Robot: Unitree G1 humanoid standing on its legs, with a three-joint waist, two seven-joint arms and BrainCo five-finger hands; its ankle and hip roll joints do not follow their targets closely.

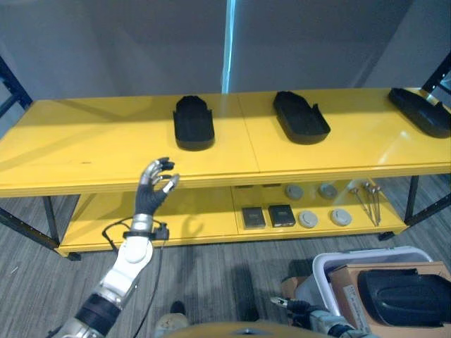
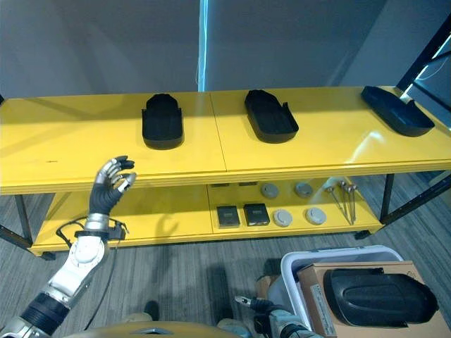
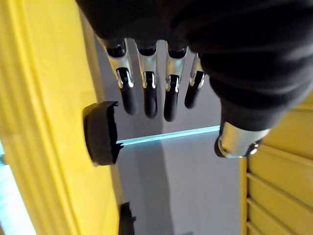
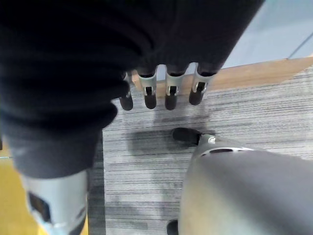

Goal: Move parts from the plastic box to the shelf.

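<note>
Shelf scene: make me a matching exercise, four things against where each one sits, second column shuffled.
Things:
1. left hand
2. black part with a smooth domed top
3. two dark square blocks
4. black tray-shaped part

Places:
A. lower shelf level
B. middle of the top shelf surface
C. raised in front of the shelf's front edge
D. on a cardboard box in the plastic box

Pairs: 1-C, 2-D, 3-A, 4-B

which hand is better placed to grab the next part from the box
Right, probably. The right hand hangs low beside the plastic box holding a black part; the left hand is raised at the shelf edge, empty, far from the box.
</note>
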